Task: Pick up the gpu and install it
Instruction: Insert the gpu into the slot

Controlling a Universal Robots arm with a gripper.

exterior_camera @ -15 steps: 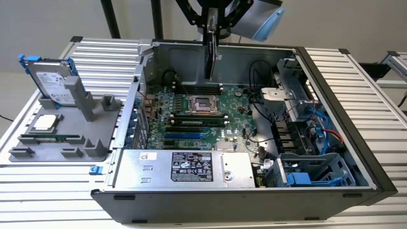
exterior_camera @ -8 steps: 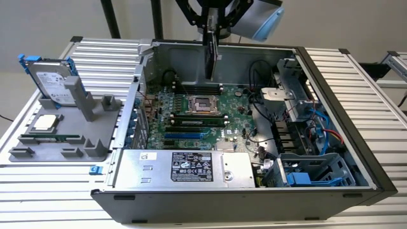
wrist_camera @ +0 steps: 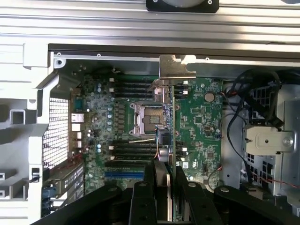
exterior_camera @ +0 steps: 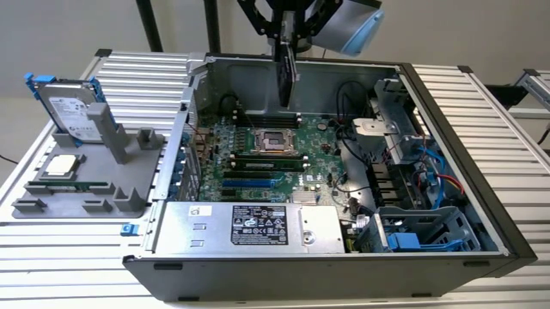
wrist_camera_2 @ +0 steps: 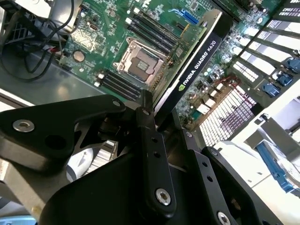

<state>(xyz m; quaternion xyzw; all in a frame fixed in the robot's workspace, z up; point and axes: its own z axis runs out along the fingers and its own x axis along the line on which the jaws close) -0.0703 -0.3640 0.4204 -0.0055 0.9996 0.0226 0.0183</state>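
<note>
Hold: gripper [exterior_camera: 286, 56] has its fingers pressed onto the gpu [exterior_camera: 288, 82], one on each face, pinching it by its upper end.
Pose: gpu upright and edge-on in the exterior view, hanging straight down from the gripper.
Place: over the open case [exterior_camera: 301, 273], above the motherboard [exterior_camera: 257, 170], close to the case's far wall; its lower end looks clear of the board.
First wrist view: gpu [wrist_camera: 172, 117] is seen along its edge, just beside the socket [wrist_camera: 149, 119]; its silver bracket [wrist_camera: 177, 70] is at the end nearest the case's far wall; gripper [wrist_camera: 164, 187] clamps the other end.
Second wrist view: black cooler face of the gpu [wrist_camera_2: 197, 70] slants over the motherboard, with the gripper [wrist_camera_2: 161, 119] closed around it.
Inside case: power supply [exterior_camera: 249, 226] lies along the near wall, and a blue drive cage [exterior_camera: 413, 235] sits in the near corner.
Outside case: to the exterior view's left of the case, a grey stand [exterior_camera: 94, 187] carries a hard drive [exterior_camera: 73, 109] leaning upright in a blue frame and a silver chip [exterior_camera: 62, 165] lying flat.
Under case: slatted table [exterior_camera: 481, 96].
</note>
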